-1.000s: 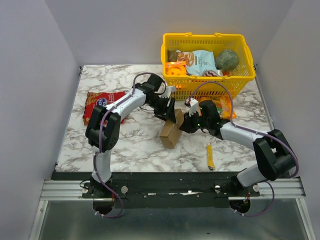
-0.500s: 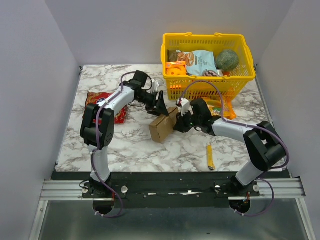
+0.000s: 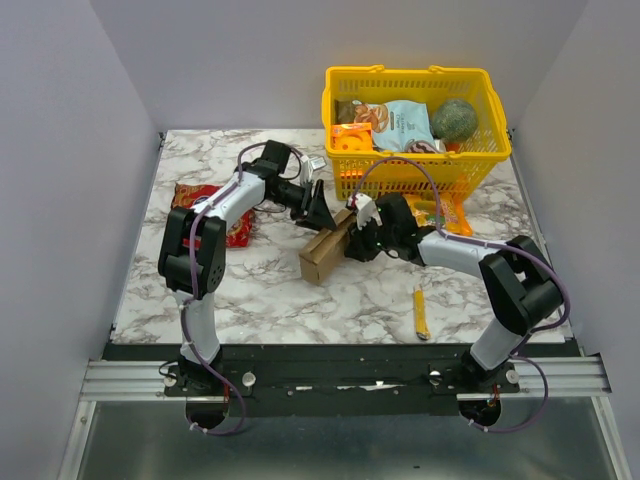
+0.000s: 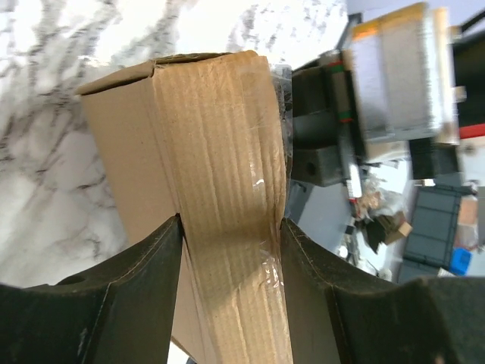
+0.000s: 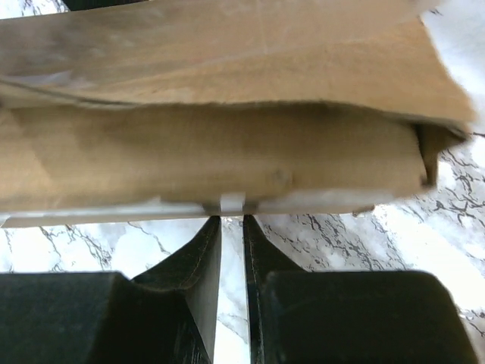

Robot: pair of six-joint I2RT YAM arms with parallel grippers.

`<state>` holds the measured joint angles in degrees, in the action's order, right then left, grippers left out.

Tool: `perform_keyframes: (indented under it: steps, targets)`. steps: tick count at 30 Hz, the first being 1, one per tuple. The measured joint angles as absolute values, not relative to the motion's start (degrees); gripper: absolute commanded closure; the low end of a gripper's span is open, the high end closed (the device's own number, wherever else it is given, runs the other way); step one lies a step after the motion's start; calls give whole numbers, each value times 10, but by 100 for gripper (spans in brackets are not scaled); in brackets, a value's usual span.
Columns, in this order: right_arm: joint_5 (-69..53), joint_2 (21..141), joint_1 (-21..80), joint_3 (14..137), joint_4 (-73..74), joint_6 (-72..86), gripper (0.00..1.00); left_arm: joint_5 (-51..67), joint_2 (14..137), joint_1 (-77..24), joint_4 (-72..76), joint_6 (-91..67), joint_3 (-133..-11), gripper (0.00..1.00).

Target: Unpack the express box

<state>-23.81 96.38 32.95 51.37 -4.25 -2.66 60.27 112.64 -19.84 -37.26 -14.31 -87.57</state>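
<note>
Marble surface (image 3: 250, 290) — my left tool (image 4: 231, 224) clamps the taped express box (image 3: 325, 255), nothing unpacked; right tool (image 5: 231, 224) nearly closed at its flap.

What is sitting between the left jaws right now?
The express box. In the left wrist view the left gripper has one jaw against each side of the taped cardboard, with nothing else between them.

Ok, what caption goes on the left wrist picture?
Left tool pinches the taped express box, marble table behind.
</note>
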Motion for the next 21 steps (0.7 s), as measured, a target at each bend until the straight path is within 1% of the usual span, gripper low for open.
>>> perform_keyframes:
  steps: [6, 8, 9, 10, 14, 19, 20, 21]
  targets:
    - [-231, 965, 336, 514, -49, -42, 76, 681, 1125, -193, -362, -166, -882, 56]
    - [-228, 965, 336, 514, -53, -48, 75, 700, 1123, -186, -351, -179, -882, 55]
    - [-227, 965, 336, 514, -56, -51, 75, 708, 1121, -182, -346, -185, -881, 52]
    - [-226, 964, 336, 514, -62, -55, 75, 715, 1119, -180, -340, -190, -879, 51]
    - [-223, 958, 337, 505, -78, -68, 75, 740, 1106, -172, -280, -239, -843, 51]
    - [-222, 955, 338, 489, -82, -76, 75, 756, 1105, -171, -249, -267, -814, 50]
    - [-222, 954, 338, 488, -84, -76, 75, 757, 1105, -171, -248, -271, -814, 50]
    - [-222, 954, 338, 488, -88, -77, 74, 757, 1105, -171, -248, -273, -814, 53]
